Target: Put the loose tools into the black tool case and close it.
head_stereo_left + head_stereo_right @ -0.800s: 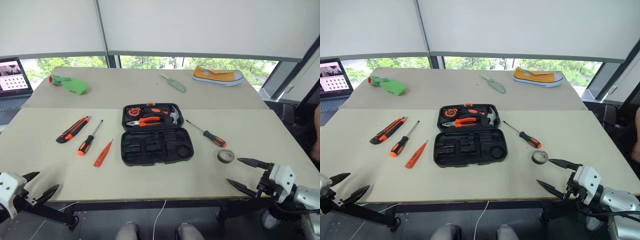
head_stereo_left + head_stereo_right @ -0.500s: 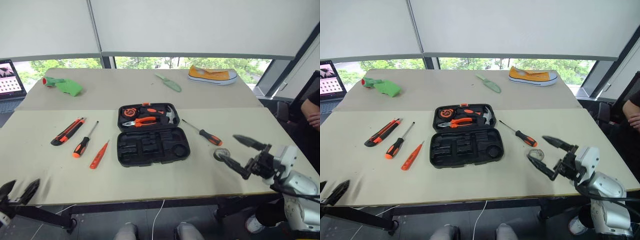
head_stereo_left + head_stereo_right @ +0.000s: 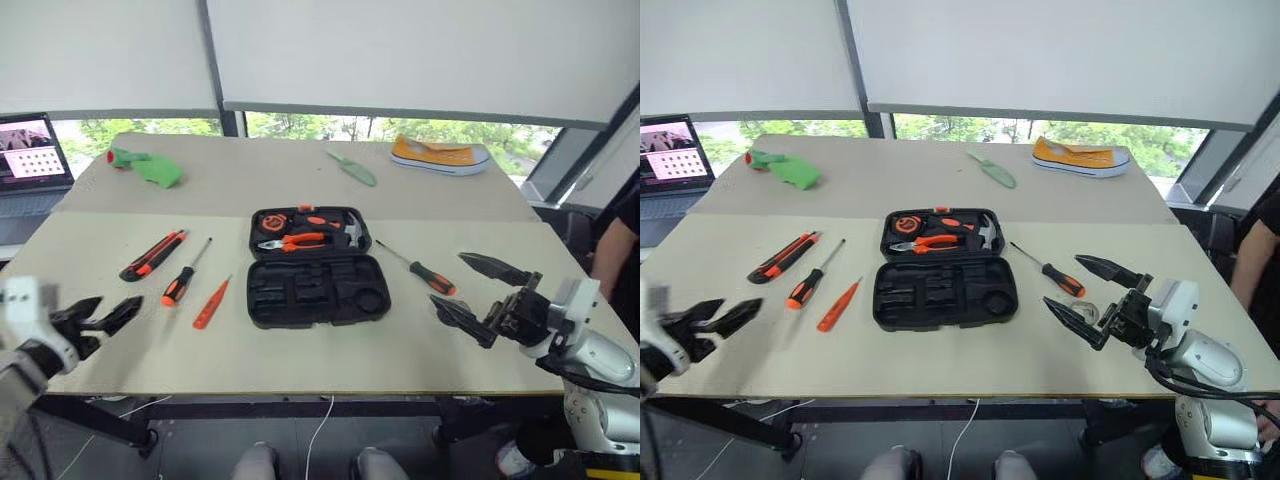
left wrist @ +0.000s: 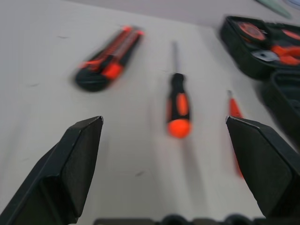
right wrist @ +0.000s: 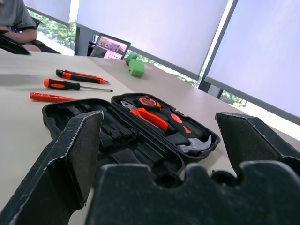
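While both jaws stand spread and empty, your right tool hovers over the tape roll at the desk's four o'clock. Your left tool hangs at eight o'clock near the utility knife and screwdrivers, with the open tool case at centre.

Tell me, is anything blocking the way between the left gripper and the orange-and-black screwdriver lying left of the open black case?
Nothing visible: bare beige table lies between the open left gripper and the orange-and-black screwdriver.
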Motion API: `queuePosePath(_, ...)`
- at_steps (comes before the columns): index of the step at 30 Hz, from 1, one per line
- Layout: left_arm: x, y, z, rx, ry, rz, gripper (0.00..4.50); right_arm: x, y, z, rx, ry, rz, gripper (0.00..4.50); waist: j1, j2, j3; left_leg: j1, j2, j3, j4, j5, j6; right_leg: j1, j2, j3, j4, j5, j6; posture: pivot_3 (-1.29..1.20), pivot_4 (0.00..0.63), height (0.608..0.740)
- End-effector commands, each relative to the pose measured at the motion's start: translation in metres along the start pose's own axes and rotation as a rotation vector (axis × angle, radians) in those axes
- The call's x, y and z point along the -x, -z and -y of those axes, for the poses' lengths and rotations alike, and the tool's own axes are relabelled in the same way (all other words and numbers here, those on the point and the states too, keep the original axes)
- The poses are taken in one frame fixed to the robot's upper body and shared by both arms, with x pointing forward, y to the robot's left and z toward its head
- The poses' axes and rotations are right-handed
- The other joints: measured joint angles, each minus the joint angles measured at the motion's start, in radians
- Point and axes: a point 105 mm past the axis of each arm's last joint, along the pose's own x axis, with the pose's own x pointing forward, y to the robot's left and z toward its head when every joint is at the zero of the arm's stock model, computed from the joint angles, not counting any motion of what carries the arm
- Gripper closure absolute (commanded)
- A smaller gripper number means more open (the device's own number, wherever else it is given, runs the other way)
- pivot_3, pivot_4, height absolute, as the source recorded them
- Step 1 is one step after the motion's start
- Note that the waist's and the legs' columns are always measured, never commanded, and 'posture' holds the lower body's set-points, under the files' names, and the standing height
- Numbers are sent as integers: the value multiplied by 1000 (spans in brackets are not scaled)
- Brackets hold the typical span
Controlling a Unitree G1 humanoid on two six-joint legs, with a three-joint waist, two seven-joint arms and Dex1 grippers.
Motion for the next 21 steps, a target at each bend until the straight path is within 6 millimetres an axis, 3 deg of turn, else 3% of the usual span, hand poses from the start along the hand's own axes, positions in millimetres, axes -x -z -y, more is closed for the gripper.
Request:
queuePosePath(1, -22, 1, -5, -42, -65, -82, 0, -6, -10, -2, 39, -35, 15, 31, -9, 0, 0, 0, 0, 0, 0, 3, 5, 0, 1, 0, 1, 1, 5, 0, 150, 740)
queuePosePath(5, -50, 5, -9, -60, -111, -127, 0, -8, -9, -6, 35, -63, 12, 31, -16, 0, 0, -1, -1, -2, -1, 4, 7, -1, 3, 1, 2, -1, 5, 0, 150, 740)
queuePosePath(9, -68, 16, 0, -62, -67, -198, 1046, -7, -9, -4, 31, -63, 13, 0, -13, 0, 0, -2, -1, -2, -1, 3, 7, -2, 2, 1, 2, -2, 6, 0, 150, 740)
queuePosePath(12, -74, 16, 4, -80, -42, -196, 2118, -6, -10, -4, 28, -68, 11, 0, -10, 0, 0, -2, -2, -2, -1, 3, 7, -1, 1, 1, 2, -1, 6, 0, 150, 740)
queuePosePath(15, -75, -10, 6, -119, 24, -58, 3259, -3, -14, -4, 31, -76, 12, 0, -7, 0, 0, -2, -2, -1, -1, 3, 7, -1, 1, 1, 2, -1, 6, 0, 150, 740)
queuePosePath(16, -74, -28, 13, -194, 107, 35, 3545, -2, -15, -6, 16, -91, 4, 0, -7, 0, 1, -2, -2, -2, -1, 3, 7, -1, 1, 1, 2, -1, 6, 0, 150, 740)
queuePosePath(18, -72, -43, 28, -299, 243, 101, 3545, -1, -16, -7, 20, -111, -12, 0, -6, -1, 1, -2, -2, -2, 0, 3, 7, -1, 1, 1, 2, -1, 6, 0, 150, 740)
queuePosePath(21, -75, -55, 68, -507, 494, 167, 3545, 4, -16, 4, 51, -86, -43, 0, 3, -1, 1, -3, -2, -1, 0, 3, 7, -1, 1, 1, 1, -1, 6, 0, 150, 740)
